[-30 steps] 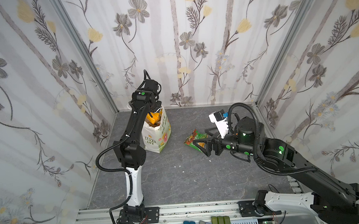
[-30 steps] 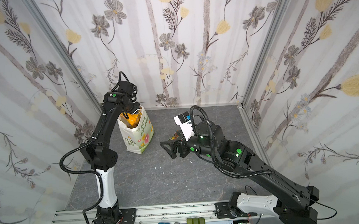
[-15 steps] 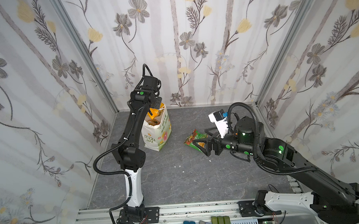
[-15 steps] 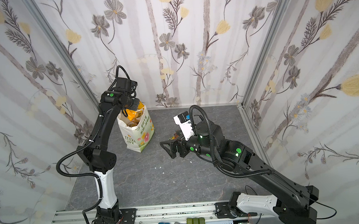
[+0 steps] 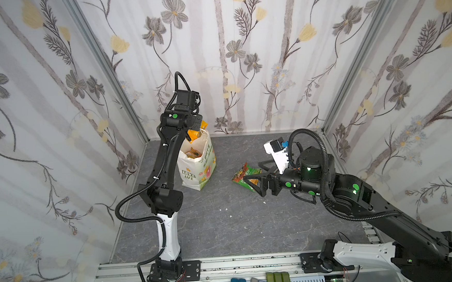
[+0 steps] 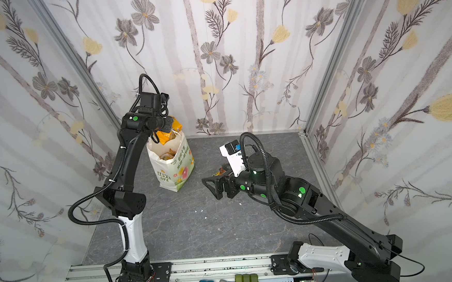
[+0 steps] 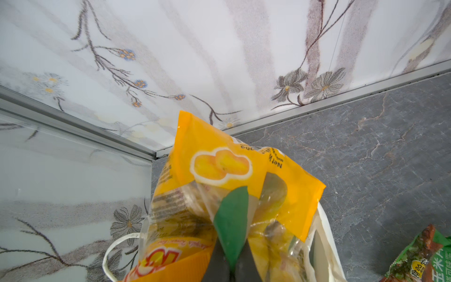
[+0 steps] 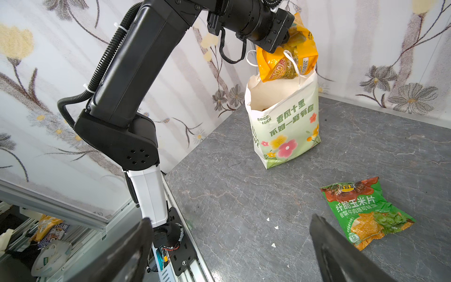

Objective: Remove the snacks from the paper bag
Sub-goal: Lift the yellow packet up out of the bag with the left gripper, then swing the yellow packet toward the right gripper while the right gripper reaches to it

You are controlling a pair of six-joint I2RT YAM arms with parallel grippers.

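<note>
- Left tool (image 7: 253, 190): closed on the upper part of a yellow snack packet (image 7: 219, 151). In the left wrist view one green-faced finger (image 7: 231, 219) lies against the packet's near face. The second finger shows as a grey shape through the clear film.
- Yellow snack packet: suspended directly over the open mouth of the paper bag (image 5: 198, 170), left of centre in both top views. In the right wrist view its lower edge (image 8: 280, 75) sits at about rim level. Whether it touches the rim cannot be told.
- A white cord handle (image 8: 292, 63) of the bag crosses the packet's front face.
- Paper bag: upright on the grey table (image 5: 224, 227), near the back left corner of the enclosure, with green "LOVE LIFE" print on one face. More orange-brown packaging (image 5: 192, 153) is visible inside the mouth in a top view.
- Green snack packet (image 8: 366, 210): flat on the table, right of the bag and well apart from it. In a top view it appears at centre (image 5: 241, 174), partly covered by the right arm's fingers.
- Right tool (image 8: 229, 219): jaws spread wide and holding nothing. It is level above the table and points toward the bag. In the right wrist view the green packet lies just beside one finger (image 8: 329, 239), outside the gap.
- White crumbs (image 8: 273, 227) lie on the table between the jaws.
</note>
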